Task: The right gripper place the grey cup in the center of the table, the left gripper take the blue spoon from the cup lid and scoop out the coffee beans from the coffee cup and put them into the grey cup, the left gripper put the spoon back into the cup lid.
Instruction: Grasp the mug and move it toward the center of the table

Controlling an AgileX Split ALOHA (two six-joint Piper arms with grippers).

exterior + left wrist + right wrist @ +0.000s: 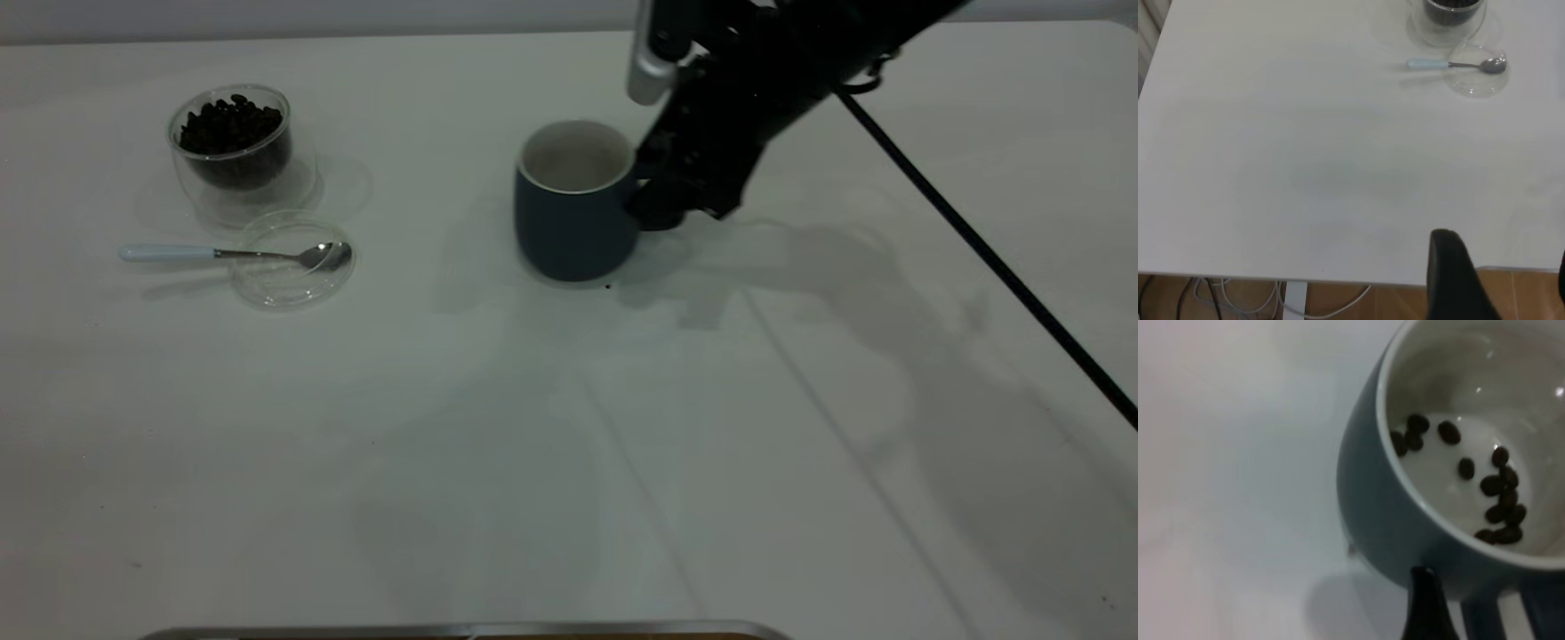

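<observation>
Just beside the black right gripper (pixel 662 209) stands the grey cup (pixel 573 209), a dark blue-grey outside and white inside, with dark brown beans (pixel 1491 487) on its pale bottom. Well away from it, the clear glass coffee cup (pixel 233 147) holds near-black beans. The spoon (pixel 236 254) has a pale blue handle, possibly whitish, and a silver bowl, lying on the transparent cup lid (pixel 292 260). The table (pixel 569 444) is plain white.

You have the grey cup (pixel 573 209) standing upright near the table's middle, dark outside, pale inside, with a few coffee beans (pixel 1495 490) on its bottom. At the far left stands the clear glass coffee cup (pixel 233 147), full of dark beans. Just in front of it lies the clear cup lid (pixel 292 260), with the blue spoon (pixel 233 254) resting bowl-in-lid and its pale handle pointing left onto the table.
</observation>
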